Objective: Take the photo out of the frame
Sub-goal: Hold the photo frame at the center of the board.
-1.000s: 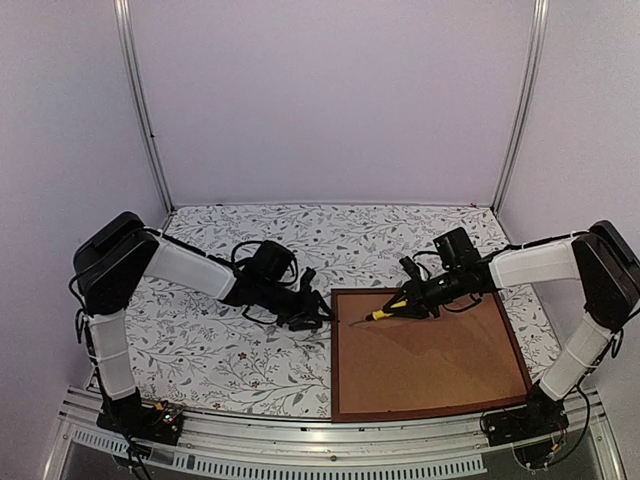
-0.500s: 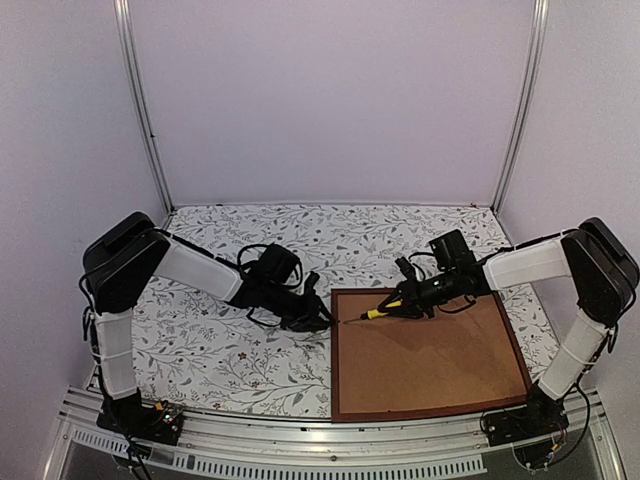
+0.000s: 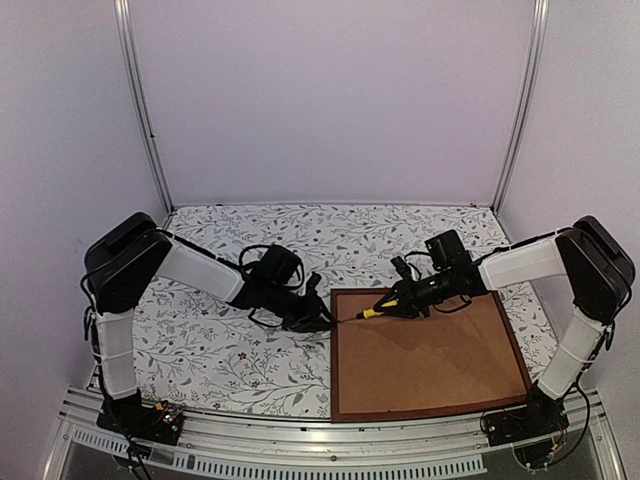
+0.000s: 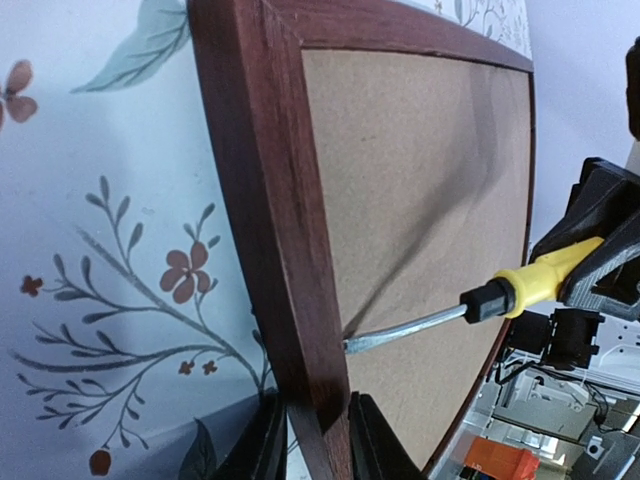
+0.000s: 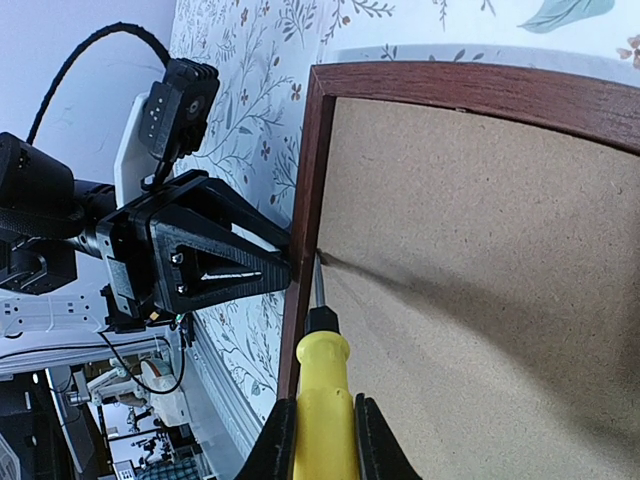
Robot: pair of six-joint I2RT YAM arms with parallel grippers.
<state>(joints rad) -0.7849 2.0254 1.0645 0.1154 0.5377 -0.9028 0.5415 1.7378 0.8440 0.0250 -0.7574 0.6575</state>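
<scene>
The frame (image 3: 334,372), dark reddish-brown wood, lies back up at the table's near right, with its brown backing board (image 3: 430,350) showing. The photo is hidden under that board. My left gripper (image 3: 322,318) is closing on the frame's left rail (image 4: 270,220), one finger on each side (image 4: 318,445). My right gripper (image 3: 405,303) is shut on a yellow-handled screwdriver (image 5: 322,400). The steel tip (image 4: 360,343) of the screwdriver touches the seam where the board meets the inner edge of the left rail, just above the left fingers.
A floral cloth (image 3: 230,360) covers the table. Aluminium posts (image 3: 145,120) and pale walls close in the back and sides. A metal rail (image 3: 300,440) runs along the near edge between the arm bases. Cables loop around both wrists.
My left gripper closed further on the frame's left rail. The right arm carried the screwdriver leftward until its tip reached the rail's inner edge.
</scene>
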